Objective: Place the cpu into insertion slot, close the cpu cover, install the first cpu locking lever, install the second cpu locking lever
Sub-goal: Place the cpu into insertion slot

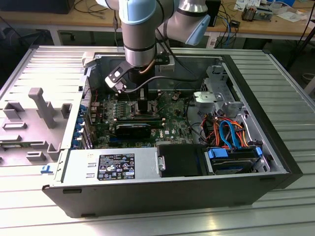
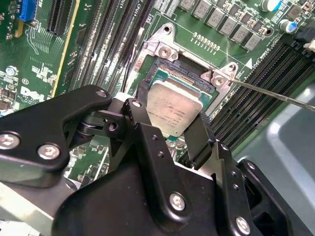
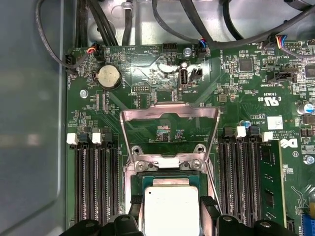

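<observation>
Two black fingers [image 2: 198, 136] of the gripper [image 2: 172, 123] clamp the cpu [image 2: 173, 105] by opposite edges, holding it directly over the slot [image 2: 183, 74] on the green motherboard [image 1: 172, 110]. I cannot tell whether the chip already rests in the recess. In the first wrist view the cover [image 3: 147, 114] stands flipped back beyond the slot, its square opening showing board behind it, while the cpu [image 3: 170, 206] sits between the gripper [image 3: 171, 216] fingers. A thin rod [image 2: 275, 96] juts from one socket corner. The arm [image 1: 140, 34] reaches down into the open computer case [image 1: 147, 191].
</observation>
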### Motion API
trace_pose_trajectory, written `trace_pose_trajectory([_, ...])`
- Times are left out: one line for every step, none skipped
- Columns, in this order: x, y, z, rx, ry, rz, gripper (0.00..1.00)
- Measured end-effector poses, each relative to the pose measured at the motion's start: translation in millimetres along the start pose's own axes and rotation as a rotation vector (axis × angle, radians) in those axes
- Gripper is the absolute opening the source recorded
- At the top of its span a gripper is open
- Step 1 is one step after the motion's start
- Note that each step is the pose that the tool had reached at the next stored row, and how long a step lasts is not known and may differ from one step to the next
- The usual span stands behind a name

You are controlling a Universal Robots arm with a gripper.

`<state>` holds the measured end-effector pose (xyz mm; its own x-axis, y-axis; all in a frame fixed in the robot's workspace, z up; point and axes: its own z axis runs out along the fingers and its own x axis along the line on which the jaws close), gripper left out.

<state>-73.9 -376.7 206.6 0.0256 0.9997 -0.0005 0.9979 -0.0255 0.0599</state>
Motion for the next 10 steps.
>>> trace_pose_trajectory([0.0, 0.0, 0.8, 0.0, -0.0001, 0.0, 0.54])
trace_pose_trajectory([0.0, -0.1, 1.6, 0.0, 0.0, 0.0, 0.54])
trace_pose_trajectory([0.0, -0.2, 2.9, -0.0001, 0.0001, 0.0, 0.54])
trace_pose_trajectory([0.0, -0.2, 3.7, -0.0001, 0.0, 0.0, 0.54])
trace_pose_trajectory([0.0, -0.2, 4.2, 0.0, -0.0001, 0.0, 0.54])
trace_pose_trajectory([0.0, -0.3, 4.7, 0.0, -0.0001, 0.0, 0.54])
trace_pose_trajectory([0.0, -0.3, 5.0, 0.0001, -0.0001, 0.0, 0.54])
trace_pose_trajectory([0.0, -0.3, 5.3, 0.0001, -0.0001, 0.0, 0.54])
trace_pose_trajectory([0.0, -0.4, 6.0, 0.0001, -0.0002, 0.0, 0.54])
trace_pose_trajectory([0.0, -0.4, 6.3, 0.0001, -0.0002, 0.0, 0.54])
